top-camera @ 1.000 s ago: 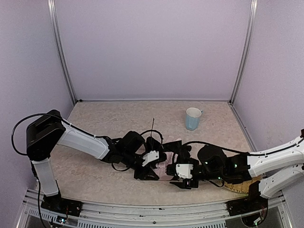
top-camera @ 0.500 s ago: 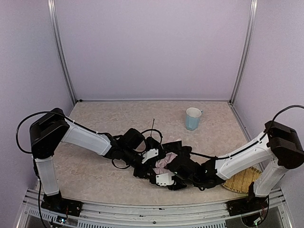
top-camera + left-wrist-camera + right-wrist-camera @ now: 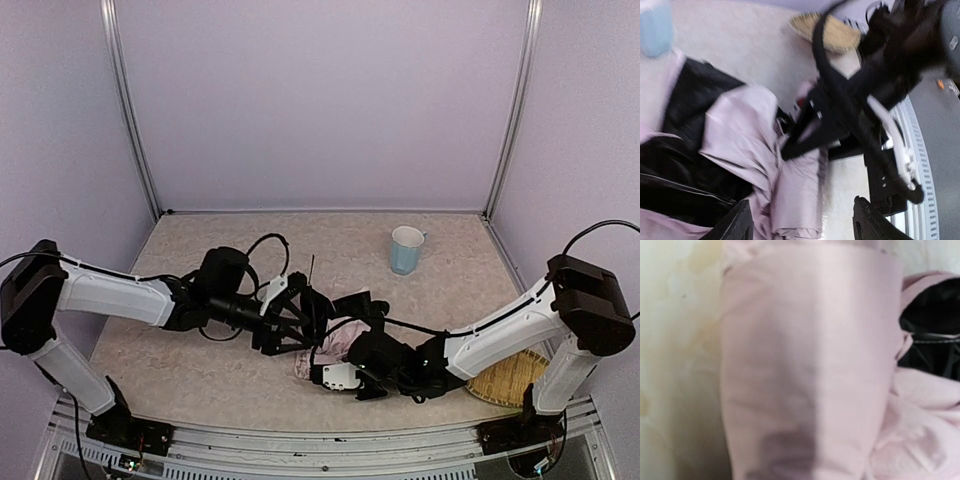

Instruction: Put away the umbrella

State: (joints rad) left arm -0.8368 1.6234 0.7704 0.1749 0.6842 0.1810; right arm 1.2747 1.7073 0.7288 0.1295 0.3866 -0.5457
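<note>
1. The umbrella (image 3: 338, 338) lies collapsed and crumpled on the counter (image 3: 200, 372), near the front edge and about midway between the two arms. Its pale pink fabric faces the front, and its black lining (image 3: 352, 301) bunches up behind.
2. A thin black rod (image 3: 311, 264) rises from the left part of the heap.
3. The left end effector (image 3: 288, 325) reaches in from the left and is raised above the counter at the umbrella's left side. In the left wrist view its two fingers (image 3: 739, 221) stand well apart, with folded pink fabric (image 3: 742, 132) and black lining (image 3: 687, 102) lying ahead of the gap. Nothing is clamped between them.
4. The right end effector (image 3: 342, 375) comes in from the right and lies low against the front of the pink bundle. The right wrist view is filled by a smooth pink fold (image 3: 805, 360) very close to the lens, and its own fingers do not show. I cannot tell whether it is apart, together, or gripping the cloth.
5. A light-blue cup (image 3: 406, 250) stands upright farther back on the counter, well apart from the umbrella.
6. A woven tray (image 3: 508, 380) lies at the front right, partly under the right arm.
</note>
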